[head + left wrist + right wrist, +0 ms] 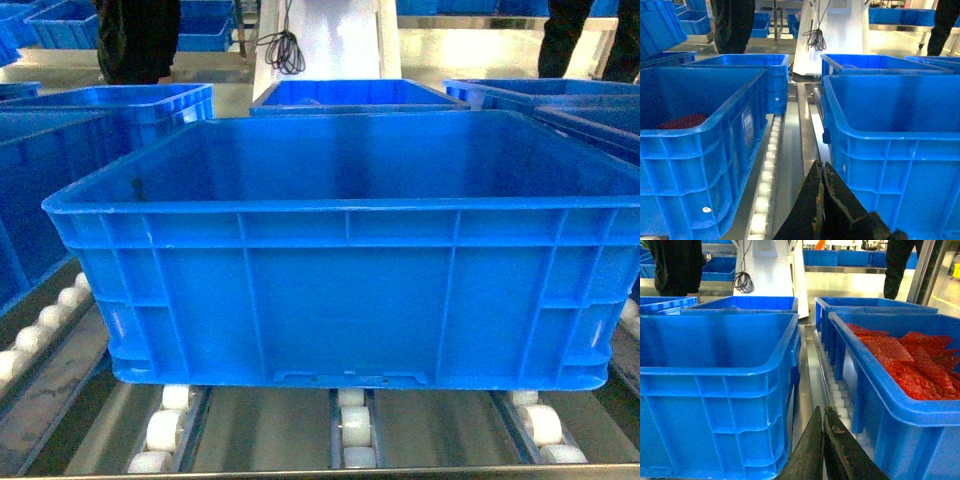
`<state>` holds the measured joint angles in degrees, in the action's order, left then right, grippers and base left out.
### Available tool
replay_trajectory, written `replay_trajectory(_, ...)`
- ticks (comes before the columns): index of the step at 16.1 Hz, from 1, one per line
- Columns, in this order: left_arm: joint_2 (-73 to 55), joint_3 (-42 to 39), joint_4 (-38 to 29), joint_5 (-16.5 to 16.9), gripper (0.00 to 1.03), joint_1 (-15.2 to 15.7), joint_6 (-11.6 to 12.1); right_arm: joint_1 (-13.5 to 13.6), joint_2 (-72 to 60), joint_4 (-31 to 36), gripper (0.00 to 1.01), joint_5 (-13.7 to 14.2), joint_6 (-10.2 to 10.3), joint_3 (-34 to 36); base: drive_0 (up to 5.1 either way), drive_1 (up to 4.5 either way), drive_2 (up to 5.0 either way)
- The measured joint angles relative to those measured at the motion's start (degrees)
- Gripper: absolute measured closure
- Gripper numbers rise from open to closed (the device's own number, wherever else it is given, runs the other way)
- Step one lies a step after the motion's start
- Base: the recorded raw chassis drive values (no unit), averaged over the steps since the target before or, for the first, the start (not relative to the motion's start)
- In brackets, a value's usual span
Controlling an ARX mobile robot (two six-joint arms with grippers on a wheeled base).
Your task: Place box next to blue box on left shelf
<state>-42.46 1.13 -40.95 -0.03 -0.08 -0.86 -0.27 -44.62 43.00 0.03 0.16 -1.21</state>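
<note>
The box (340,250), a big empty bright-blue ribbed crate, sits on the white rollers of the grey left shelf (165,430) and fills the head view. To its left stands another blue box (40,180), with something dark red inside (682,121). My left gripper (821,165) is shut and empty, low in the gap between that blue box (690,150) and the box (890,150). My right gripper (823,410) is shut and empty beside the box's other wall (715,380). Neither gripper shows in the head view.
Right of the box is a blue crate filled with red mesh bags (910,365). More blue crates (350,95) stand behind. Beyond them are a white post with a coiled black cable (288,50) and two people's legs (135,40).
</note>
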Motion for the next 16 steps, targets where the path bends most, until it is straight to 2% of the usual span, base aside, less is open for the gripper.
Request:
replay_trajectory(2,2.0,-0.2,2.0,0.0,1.01,0.0,0.0,0.0,2.1,-2.0,1.00,0.0,0.0,0.1,0.0,0.00,0.0)
replay_trajectory(4,10.0,-0.2,9.2,0.0,1.01,0.0,0.0,0.0,10.3,-9.4,1.00,0.0,0.0,0.5,0.0,0.00,0.0)
replay_trajectory(8,20.9,-0.2,19.5,0.0,1.01,0.0,0.0,0.0,21.8,-20.2,1.00,0.0,0.0,0.5,0.0,0.00,0.0)
replay_trajectory(12,23.1,-0.2,21.6,0.0,1.01,0.0,0.0,0.0,24.1,-22.4,1.00,0.0,0.0,0.5,0.0,0.00,0.0)
replay_trajectory(16,28.6,-0.2,27.1,0.0,1.01,0.0,0.0,0.0,29.9,-28.2,1.00,0.0,0.0,0.5,0.0,0.00,0.0)
